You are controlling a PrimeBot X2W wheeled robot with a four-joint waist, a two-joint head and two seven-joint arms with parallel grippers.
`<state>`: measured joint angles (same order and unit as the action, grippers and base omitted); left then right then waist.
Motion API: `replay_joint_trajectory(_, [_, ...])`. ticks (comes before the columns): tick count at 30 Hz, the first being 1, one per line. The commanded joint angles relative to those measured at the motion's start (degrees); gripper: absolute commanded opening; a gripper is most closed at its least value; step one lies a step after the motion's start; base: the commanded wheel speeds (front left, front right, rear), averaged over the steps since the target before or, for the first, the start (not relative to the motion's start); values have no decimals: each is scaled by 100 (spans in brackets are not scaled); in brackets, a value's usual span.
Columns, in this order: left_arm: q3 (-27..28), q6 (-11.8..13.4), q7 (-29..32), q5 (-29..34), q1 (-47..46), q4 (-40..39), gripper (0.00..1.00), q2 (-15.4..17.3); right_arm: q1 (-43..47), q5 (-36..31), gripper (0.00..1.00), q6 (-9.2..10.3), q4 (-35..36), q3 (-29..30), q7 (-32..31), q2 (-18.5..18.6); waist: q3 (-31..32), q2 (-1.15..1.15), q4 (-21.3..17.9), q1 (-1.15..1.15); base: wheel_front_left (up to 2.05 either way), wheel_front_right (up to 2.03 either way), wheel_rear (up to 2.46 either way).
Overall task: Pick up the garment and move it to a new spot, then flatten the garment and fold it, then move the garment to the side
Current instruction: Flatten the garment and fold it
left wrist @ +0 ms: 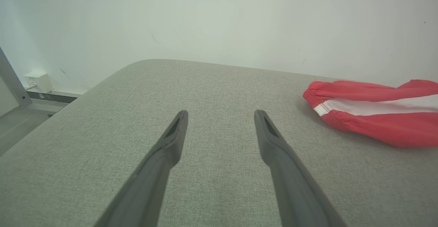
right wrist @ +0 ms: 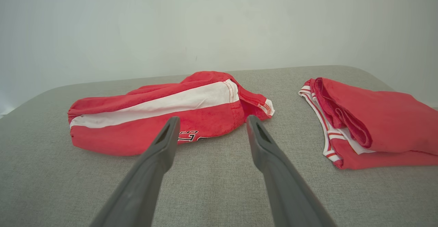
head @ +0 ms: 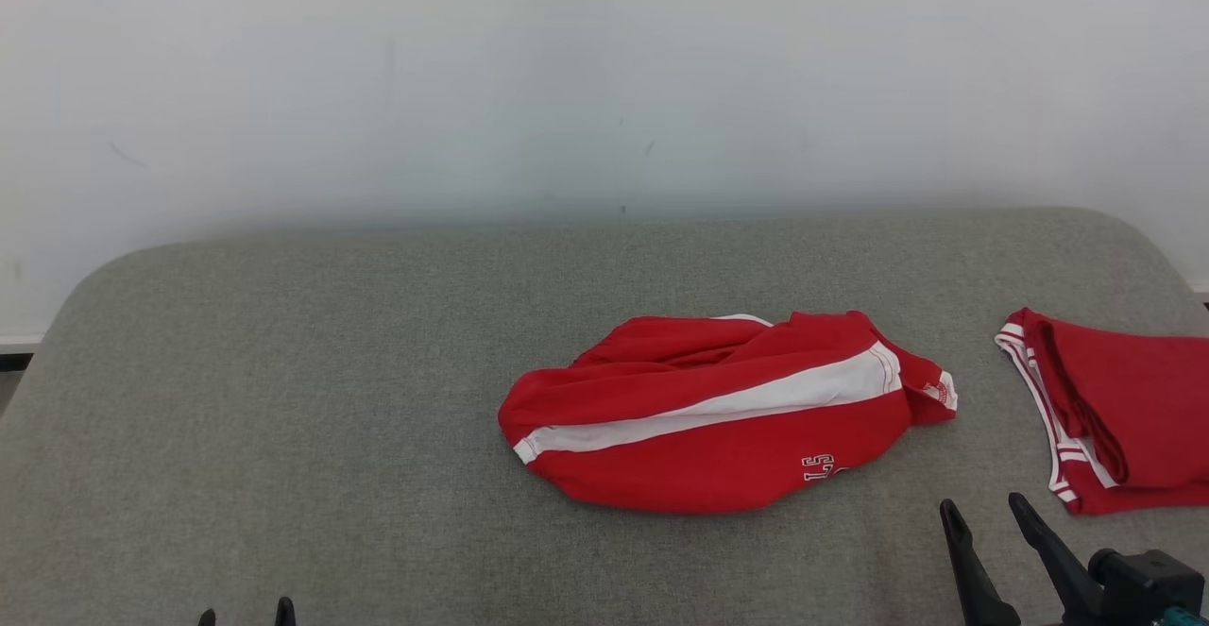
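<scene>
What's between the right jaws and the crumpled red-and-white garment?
Nothing; just bare grey fabric surface up to the garment, per the head view.

A red garment [head: 727,409] with a white stripe lies on grey fabric [head: 283,418]; beside it, a red top [head: 1124,409] trimmed white.

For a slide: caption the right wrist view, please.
Open right gripper faces crumpled red garment; folded red garment lies beside it.
</scene>
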<state>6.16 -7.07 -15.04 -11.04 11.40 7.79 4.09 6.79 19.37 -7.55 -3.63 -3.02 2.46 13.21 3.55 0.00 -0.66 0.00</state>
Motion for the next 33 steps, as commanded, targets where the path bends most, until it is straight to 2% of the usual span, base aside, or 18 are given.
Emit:
replay_joint_trajectory(1, [19,-12,-14,8,-33,-8,100,-18,-61,-60,100,12,26,-22,-32,24,-10,0,-14,0,0,0,0])
replay_joint_trajectory(6, [-28,-26,-14,-55,-107,82,100,-39,-104,-61,100,12,64,-56,-84,16,-33,0,-32,0,0,0,0])
replay_joint_trajectory(11, [-280,-47,45,-219,-450,582,100,-34,-236,-67,100,12,82,-103,-169,21,-81,0,-23,0,0,0,0])
replay_joint_trajectory(15, [-553,-36,372,-396,-961,1044,100,-13,-484,-58,100,12,22,-206,-296,94,-197,0,-77,0,0,0,0])
replay_joint_trajectory(21, [-1016,-40,1139,-721,-2150,1812,100,-5,-1456,193,100,12,-304,-555,-720,282,-660,0,-315,0,0,0,0])
replay_joint_trajectory(26, [-1219,-36,1649,-1018,-2859,2424,100,-31,-2164,361,100,12,-619,-905,-735,452,-962,0,-477,0,0,0,0])
replay_joint_trajectory(33, [-1549,-37,1759,-1455,-3391,2837,100,-42,-2549,475,100,12,-971,-1263,-553,560,-1137,0,-626,0,0,0,0])
